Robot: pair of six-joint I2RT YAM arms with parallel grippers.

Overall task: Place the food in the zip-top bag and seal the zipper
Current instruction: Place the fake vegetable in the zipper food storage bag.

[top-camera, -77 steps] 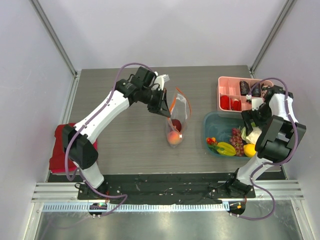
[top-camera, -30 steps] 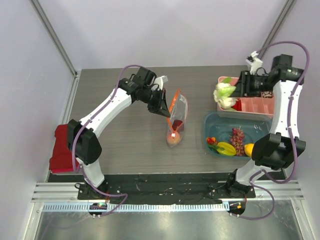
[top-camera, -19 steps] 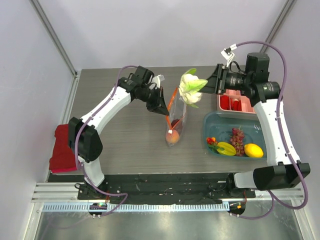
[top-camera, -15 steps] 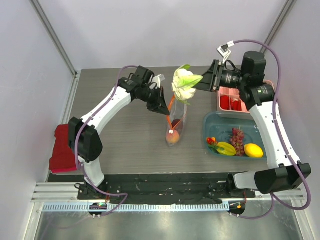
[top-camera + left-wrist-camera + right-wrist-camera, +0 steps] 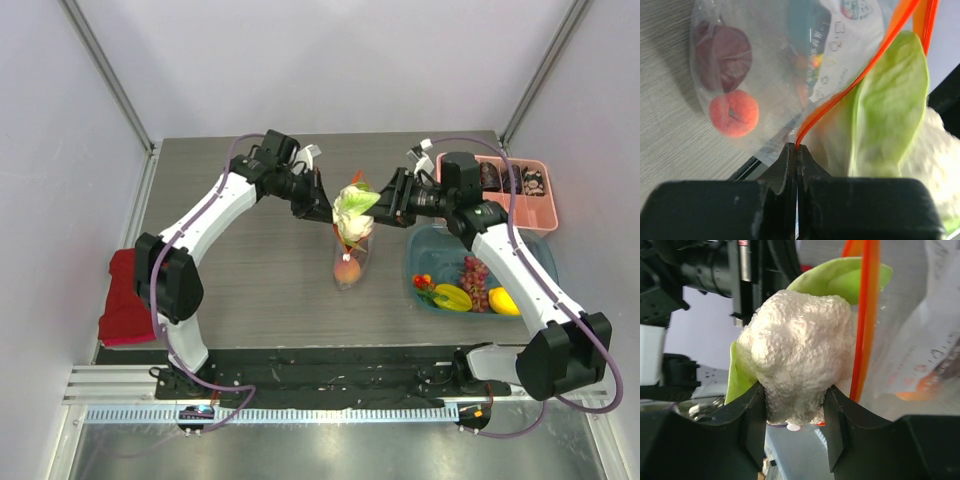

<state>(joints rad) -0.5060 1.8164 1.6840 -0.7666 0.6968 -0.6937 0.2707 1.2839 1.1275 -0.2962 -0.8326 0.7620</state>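
Note:
The clear zip-top bag (image 5: pixel 350 258) stands mid-table with a peach (image 5: pixel 347 271) and a dark red fruit inside. My left gripper (image 5: pixel 327 213) is shut on its orange-red zipper (image 5: pixel 850 92), holding the mouth up. My right gripper (image 5: pixel 378 212) is shut on the white cauliflower with pale-green leaves (image 5: pixel 353 210), which sits at the bag's mouth; the cauliflower (image 5: pixel 800 352) lies against the zipper strip (image 5: pixel 865 315). In the left wrist view the cauliflower leaf (image 5: pixel 890 110) is beside the strip, and the peach (image 5: pixel 734 113) shows through the plastic.
A teal bin (image 5: pixel 420 240) at the right holds purple grapes (image 5: pixel 473 280), a starfruit (image 5: pixel 452 296), a lemon (image 5: pixel 500 300) and a strawberry (image 5: pixel 423 282). A pink tray (image 5: pixel 545 215) stands behind it. A folded red cloth (image 5: pixel 122 300) lies at the left edge.
My right arm lifted the cauliflower out of the bin, carried it left across the table and lowered it to the bag's mouth. My left gripper kept holding the zipper edge.

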